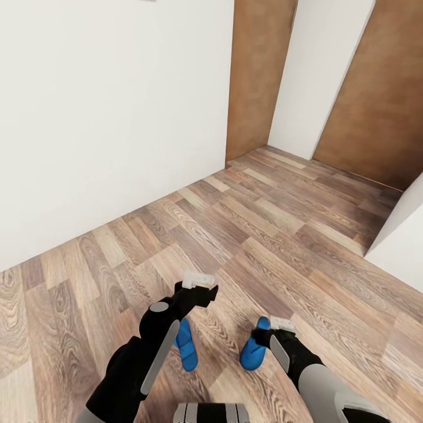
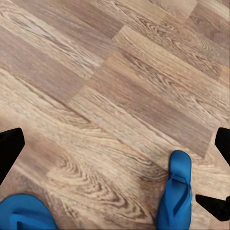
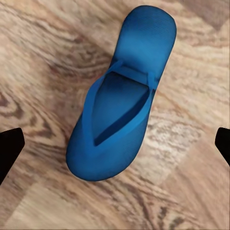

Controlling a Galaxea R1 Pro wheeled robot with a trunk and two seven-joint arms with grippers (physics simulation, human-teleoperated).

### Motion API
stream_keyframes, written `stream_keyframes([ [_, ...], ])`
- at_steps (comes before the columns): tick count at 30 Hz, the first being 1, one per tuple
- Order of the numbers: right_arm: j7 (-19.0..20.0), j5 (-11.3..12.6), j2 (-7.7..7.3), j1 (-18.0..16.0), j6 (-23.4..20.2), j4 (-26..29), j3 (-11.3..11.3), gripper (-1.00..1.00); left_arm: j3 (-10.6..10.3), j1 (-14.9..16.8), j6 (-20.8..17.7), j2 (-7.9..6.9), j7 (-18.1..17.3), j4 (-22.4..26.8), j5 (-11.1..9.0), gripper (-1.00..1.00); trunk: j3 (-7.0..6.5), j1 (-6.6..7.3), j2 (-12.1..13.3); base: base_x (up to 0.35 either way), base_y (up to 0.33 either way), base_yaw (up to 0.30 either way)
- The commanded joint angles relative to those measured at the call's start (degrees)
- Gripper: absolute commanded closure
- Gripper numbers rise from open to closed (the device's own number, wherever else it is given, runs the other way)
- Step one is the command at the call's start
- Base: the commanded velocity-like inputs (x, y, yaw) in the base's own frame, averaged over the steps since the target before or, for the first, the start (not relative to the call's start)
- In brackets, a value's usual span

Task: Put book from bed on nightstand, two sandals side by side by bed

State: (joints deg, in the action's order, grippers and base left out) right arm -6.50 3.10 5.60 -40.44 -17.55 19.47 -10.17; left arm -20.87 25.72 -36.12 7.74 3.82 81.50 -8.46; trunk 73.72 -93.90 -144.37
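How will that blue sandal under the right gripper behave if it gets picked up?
The sandal looks thin and flat, so probably light and somewhat bendy. Lying flat on the wood floor, it shouldn't roll or tip. Its raised strap likely offers the easiest grip.

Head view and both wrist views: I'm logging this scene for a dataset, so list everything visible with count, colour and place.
sandals: two, bright blue, on the floor apart from each other, one under the left arm, one by the right gripper
floor: one, brown wood planks
walls: white, left and far side
panels: two, brown, tall, far wall
left gripper: black fingers, black wrist, above the floor
right gripper: over one sandal, jaws spread
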Motion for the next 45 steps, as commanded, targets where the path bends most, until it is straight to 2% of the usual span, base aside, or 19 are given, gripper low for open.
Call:
stream_keyframes([
  [1,-0.26,0.33,0.03,-0.02,-0.29,0.15,-0.05,-1.00,-0.04,0.03,-0.26,-0.01,0.40,0.06,-0.59,-1.00,0.27,-0.01,-0.03,0.000,0.000,0.000],
  [12,-0.46,0.72,0.40,-0.43,-0.56,4.17,-0.02,-1.00,-0.05,0.03,-0.26,0.07,0.40,0.11,-0.59,-1.00,2.71,-0.30,-0.18,0.000,0.000,0.000],
  [17,-0.67,0.90,1.23,-2.93,-0.51,3.99,-0.13,-1.00,-0.05,0.03,-0.26,0.00,0.40,0.21,-0.59,-1.00,2.71,-0.30,-0.18,0.000,0.000,0.000],
  [22,-0.70,1.26,1.33,-3.36,-0.29,3.97,-0.52,-1.00,0.00,0.03,-0.26,0.03,0.40,0.18,-0.63,-1.00,2.71,-0.30,-0.18,0.000,0.002,0.000],
  [28,-0.64,4.38,1.34,-3.41,-0.21,3.99,-1.10,-1.00,0.17,0.03,-0.28,0.03,0.40,0.15,-0.62,-1.00,2.71,-0.30,-0.18,0.000,0.161,0.000],
  [30,-0.36,4.90,1.35,-3.59,-0.42,3.69,-1.75,-1.00,0.39,-0.62,-0.25,-0.62,0.31,0.81,-0.85,-1.00,2.71,-0.30,-0.18,0.000,0.000,0.000],
  [32,-0.39,4.90,1.37,-3.59,-0.44,3.67,-1.88,-1.00,0.39,-0.76,-0.25,-1.24,0.31,1.25,-0.85,-1.00,2.71,-0.30,-0.18,0.000,0.000,0.000],
  [45,0.08,4.99,1.42,-3.62,0.22,3.73,-1.79,-1.00,0.39,-0.85,-0.18,-0.89,0.40,1.55,-0.76,-1.00,2.71,-0.30,-0.18,0.000,0.000,0.000],
])
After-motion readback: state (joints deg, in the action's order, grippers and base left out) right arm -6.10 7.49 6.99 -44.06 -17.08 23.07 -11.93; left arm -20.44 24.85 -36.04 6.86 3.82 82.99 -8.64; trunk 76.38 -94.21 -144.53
